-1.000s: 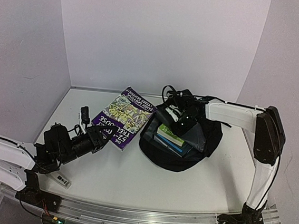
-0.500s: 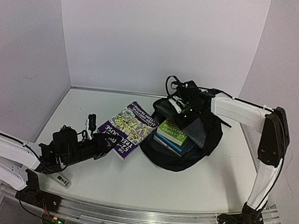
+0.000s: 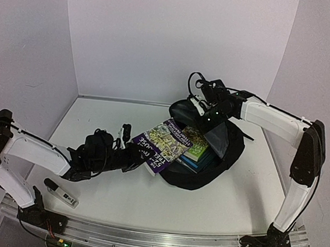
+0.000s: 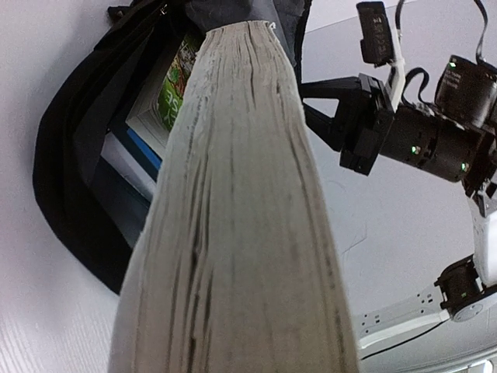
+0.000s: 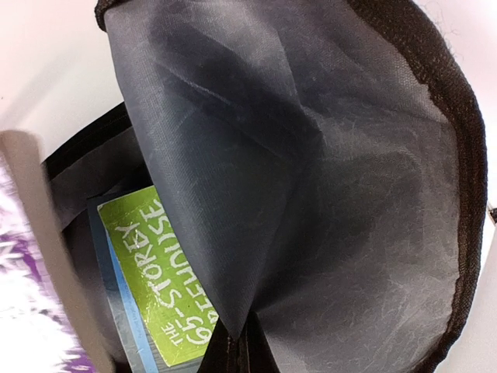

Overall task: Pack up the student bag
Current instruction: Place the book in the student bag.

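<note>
The student bag point(image 3: 227, 154), a soft black backpack, lies open at the right of the table. My right gripper point(image 3: 208, 119) is shut on its upper flap and holds it raised; the grey lining point(image 5: 311, 179) runs into the pinched fingers point(image 5: 239, 346). A green book point(image 3: 197, 151) point(image 5: 151, 284) lies inside on other books. My left gripper point(image 3: 133, 157) is shut on the near edge of a purple book point(image 3: 169, 142), whose far end reaches over the bag's mouth. Its page edge point(image 4: 241, 217) fills the left wrist view and hides my fingers.
A small white marker-like object point(image 3: 62, 193) lies near the front left edge. White walls close the table at the back and both sides. An aluminium rail point(image 3: 153, 240) runs along the front.
My left arm has carried the purple book rightward from the table's middle to the bag's mouth. My right gripper stayed shut on the raised flap and pulled it slightly further up and back.
</note>
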You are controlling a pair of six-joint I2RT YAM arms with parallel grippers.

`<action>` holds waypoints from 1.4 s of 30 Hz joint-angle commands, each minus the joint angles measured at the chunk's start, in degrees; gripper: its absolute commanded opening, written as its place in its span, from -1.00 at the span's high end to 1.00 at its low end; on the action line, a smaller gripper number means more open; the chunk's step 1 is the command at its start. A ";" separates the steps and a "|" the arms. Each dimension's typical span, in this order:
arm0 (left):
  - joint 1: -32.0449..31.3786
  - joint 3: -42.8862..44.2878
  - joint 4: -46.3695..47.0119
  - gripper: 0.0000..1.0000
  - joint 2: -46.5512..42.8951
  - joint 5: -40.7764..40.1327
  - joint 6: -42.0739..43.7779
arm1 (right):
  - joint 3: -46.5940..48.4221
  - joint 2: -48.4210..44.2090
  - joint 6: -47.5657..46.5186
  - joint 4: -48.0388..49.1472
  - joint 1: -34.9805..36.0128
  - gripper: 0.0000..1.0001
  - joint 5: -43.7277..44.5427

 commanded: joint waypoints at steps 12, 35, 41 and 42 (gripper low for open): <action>5.05 22.68 13.51 1.00 26.77 11.44 -19.17 | 4.55 -4.65 2.01 1.72 0.43 1.00 -4.63; 4.37 39.79 -33.59 -0.44 22.07 4.16 -21.13 | 3.82 -4.43 2.07 1.70 0.32 1.00 -5.71; 2.91 36.60 -37.12 -0.35 17.45 1.69 -21.34 | 4.34 -4.13 2.14 1.67 0.26 1.00 -5.99; 2.73 36.24 -37.04 -0.31 17.28 1.72 -21.46 | 4.39 -4.12 2.13 1.68 0.23 1.00 -6.04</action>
